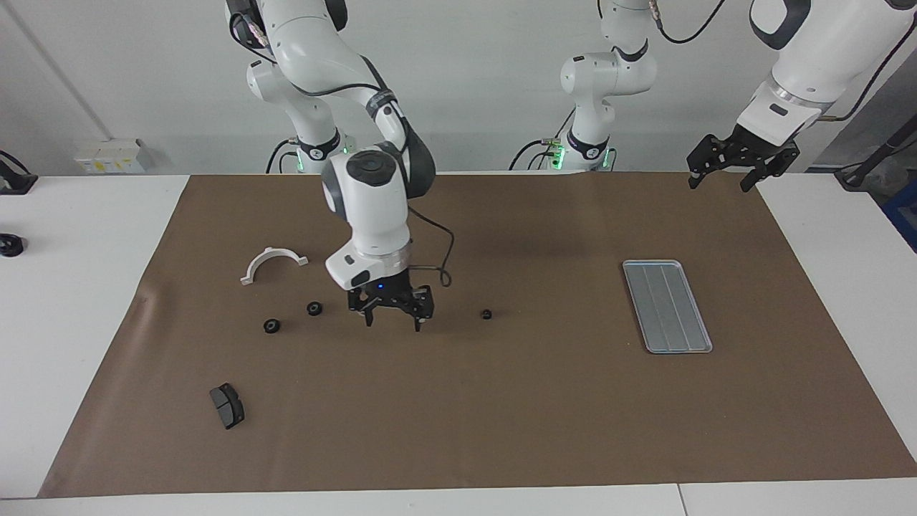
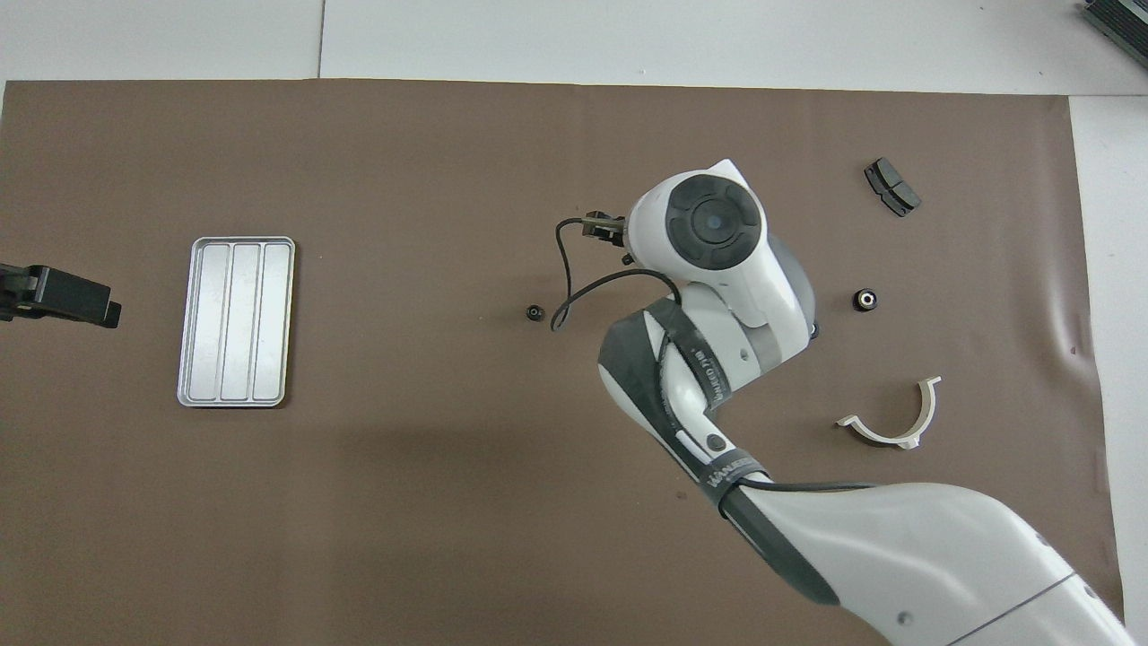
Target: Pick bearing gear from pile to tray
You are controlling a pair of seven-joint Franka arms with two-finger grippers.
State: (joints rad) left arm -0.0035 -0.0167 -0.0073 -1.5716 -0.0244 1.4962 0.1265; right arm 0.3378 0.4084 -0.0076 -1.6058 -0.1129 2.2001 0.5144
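One small black bearing gear (image 1: 486, 314) (image 2: 535, 312) lies alone on the brown mat, between the pile and the tray. The pile sits toward the right arm's end: two more black gears (image 1: 314, 308) (image 1: 271, 326), a white half-ring bracket (image 1: 274, 261) (image 2: 892, 422) and a dark pad (image 1: 227, 405) (image 2: 891, 187). My right gripper (image 1: 392, 324) hangs low over the mat between the lone gear and the pile, open and empty. The silver grooved tray (image 1: 666, 306) (image 2: 236, 321) lies toward the left arm's end with nothing in it. My left gripper (image 1: 719, 179) (image 2: 58, 301) waits open above the mat's side edge.
The right arm's wrist and its looping cable (image 2: 565, 305) cover part of the pile from above; only one pile gear (image 2: 865, 300) shows plainly there. The brown mat (image 1: 501, 416) covers most of the white table.
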